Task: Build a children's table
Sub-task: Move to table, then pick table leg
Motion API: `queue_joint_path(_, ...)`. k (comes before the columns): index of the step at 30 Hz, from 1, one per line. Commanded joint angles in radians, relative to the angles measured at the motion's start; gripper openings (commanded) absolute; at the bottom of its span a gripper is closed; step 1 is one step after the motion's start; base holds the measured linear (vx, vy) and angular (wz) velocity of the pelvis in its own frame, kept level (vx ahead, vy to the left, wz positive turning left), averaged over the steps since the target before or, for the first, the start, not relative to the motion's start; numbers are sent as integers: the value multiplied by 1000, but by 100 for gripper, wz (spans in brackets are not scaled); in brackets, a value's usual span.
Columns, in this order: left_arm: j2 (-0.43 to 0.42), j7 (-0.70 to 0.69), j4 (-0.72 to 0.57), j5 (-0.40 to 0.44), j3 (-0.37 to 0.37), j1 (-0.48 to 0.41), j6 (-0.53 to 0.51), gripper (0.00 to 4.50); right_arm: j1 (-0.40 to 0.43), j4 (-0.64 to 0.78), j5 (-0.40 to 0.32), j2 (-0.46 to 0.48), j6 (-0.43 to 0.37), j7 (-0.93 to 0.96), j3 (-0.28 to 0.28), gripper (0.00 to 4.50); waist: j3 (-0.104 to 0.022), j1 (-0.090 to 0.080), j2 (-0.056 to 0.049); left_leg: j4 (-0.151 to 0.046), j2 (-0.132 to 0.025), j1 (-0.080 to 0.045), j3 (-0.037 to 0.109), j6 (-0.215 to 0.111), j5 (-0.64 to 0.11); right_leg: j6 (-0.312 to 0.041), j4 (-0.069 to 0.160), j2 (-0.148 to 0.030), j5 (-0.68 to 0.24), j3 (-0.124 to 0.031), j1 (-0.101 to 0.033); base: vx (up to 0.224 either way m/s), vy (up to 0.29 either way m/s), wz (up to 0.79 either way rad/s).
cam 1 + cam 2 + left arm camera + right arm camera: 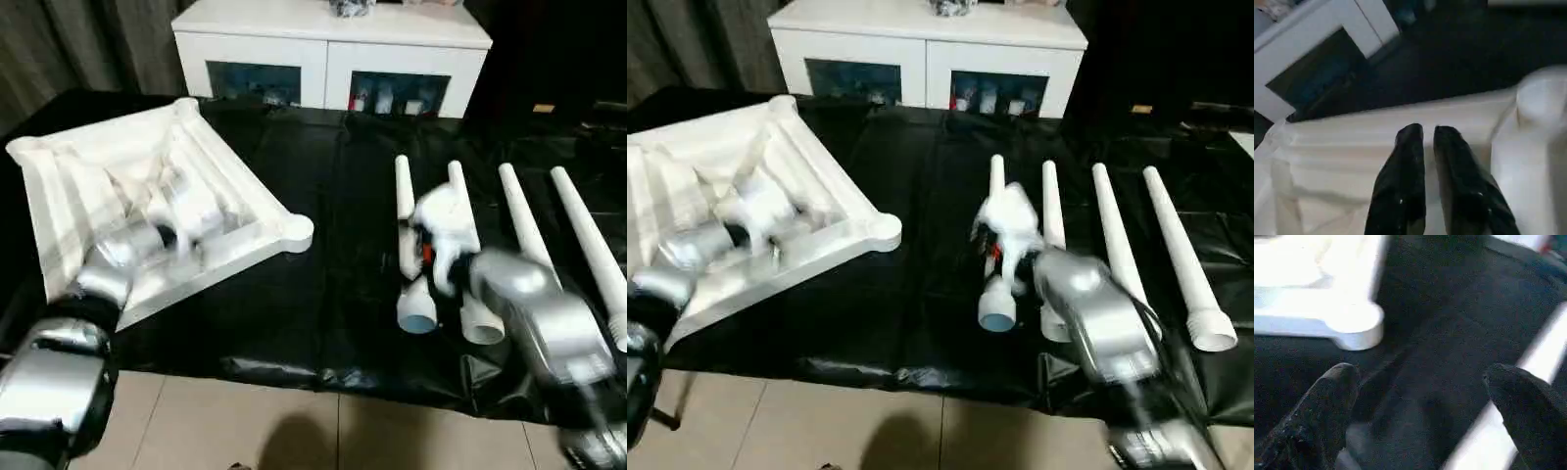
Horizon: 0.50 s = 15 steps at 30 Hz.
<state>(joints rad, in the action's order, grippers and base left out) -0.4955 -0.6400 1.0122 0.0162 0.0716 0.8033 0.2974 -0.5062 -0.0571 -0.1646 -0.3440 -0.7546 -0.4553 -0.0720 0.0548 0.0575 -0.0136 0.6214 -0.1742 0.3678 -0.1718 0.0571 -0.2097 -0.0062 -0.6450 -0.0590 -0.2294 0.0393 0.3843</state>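
Right wrist view: right hand (1420, 396) spread wide, empty, should straddle the nearest leg (408, 240); left hand (1428, 139) nearly closed over tabletop (59, 196).

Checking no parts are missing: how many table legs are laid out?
4, side by side on the black sheet right of the tabletop: leg one, two, three, four. The right arm partly covers the first two.

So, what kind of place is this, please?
Probably a room in a home, used as a work area: a white cabinet with glass doors, grey curtains, a tiled floor, and a black sheet spread under the parts.
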Motion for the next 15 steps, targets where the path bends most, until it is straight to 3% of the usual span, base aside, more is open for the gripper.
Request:
queue_joint_path(1, 6, -24, -24, -31, -14, -22, -48, 108, -8, -22, 6, 0, -33, 32, 30, 450, -67, -1, -14, -80, -53, -22, 17, 54, -109, -292, 61, -83, 116, -50, -44, 0, 0, 0)
queue_joint_path(2, 9, -47, -87, -61, -23, -52, -103, 108, -35, -58, 13, 12, -53, 55, 42, 450, -69, -1, -8, -79, -52, -19, 17, 49, -99, -289, 57, -86, 132, -53, -50, 0, 0, 0)
queue_joint_path(3, 8, -59, -142, -80, -28, -79, -145, 121, -58, -86, 18, 21, -66, 75, 51, 450, -68, -2, 4, -81, -52, -17, 16, 43, -86, -286, 58, -85, 134, -52, -51, 0, 0, 0)
queue_joint_path(4, 7, -81, -222, -106, -34, -117, -205, 137, -89, -125, 18, 36, -87, 105, 71, 450, -70, -2, 1, -79, -51, -17, 16, 38, -73, -284, 59, -86, 129, -51, -50, 0, 0, 0)
queue_joint_path(5, -3, -124, -388, -164, -36, -189, -317, 140, -140, -199, 24, 48, -128, 147, 94, 450, -67, -5, 13, -82, -53, -14, 14, 33, -65, -286, 60, -86, 120, -52, -49, 0, 0, 0)
queue_joint_path(7, -23, -174, -566, -232, -22, -260, -416, 154, -175, -259, 37, 45, -149, 166, 92, 450, -67, -9, 10, -82, -57, -15, 15, 40, -65, -290, 57, -89, 74, -50, -47, 0, 0, 0)
queue_joint_path(8, -33, -194, -635, -260, -13, -288, -449, 168, -187, -279, 40, 45, -155, 171, 91, 450, -65, -9, 3, -81, -57, -17, 13, 43, -60, -289, 58, -87, 70, -51, -42, 0, 0, 0)
queue_joint_path(11, -70, -247, -811, -351, 22, -355, -545, 190, -217, -324, 46, 36, -217, 157, 65, 450, -63, -6, 9, -81, -52, -16, 8, 36, -46, -278, 57, -77, 93, -50, -41, 0, 0, 0)
queue_joint_path(12, -113, -294, -959, -434, 63, -412, -626, 190, -237, -366, 37, 39, -249, 140, 60, 450, -63, 0, 20, -81, -53, -16, 6, 32, -39, -278, 54, -80, 101, -50, -43, 0, 0, 0)
queue_joint_path(13, -119, -301, -979, -445, 68, -419, -635, 197, -239, -372, 35, 39, -253, 136, 60, 450, -66, 3, 17, -81, -54, -13, 12, 33, -30, -280, 49, -84, 105, -49, -46, 0, 0, 0)
queue_joint_path(15, -130, -304, -1049, -478, 89, -447, -668, 218, -251, -413, 10, 50, -269, 102, 65, 450, -60, 1, 17, -80, -50, -14, 4, 29, -34, -275, 55, -74, 92, -50, -40, 0, 0, 0)
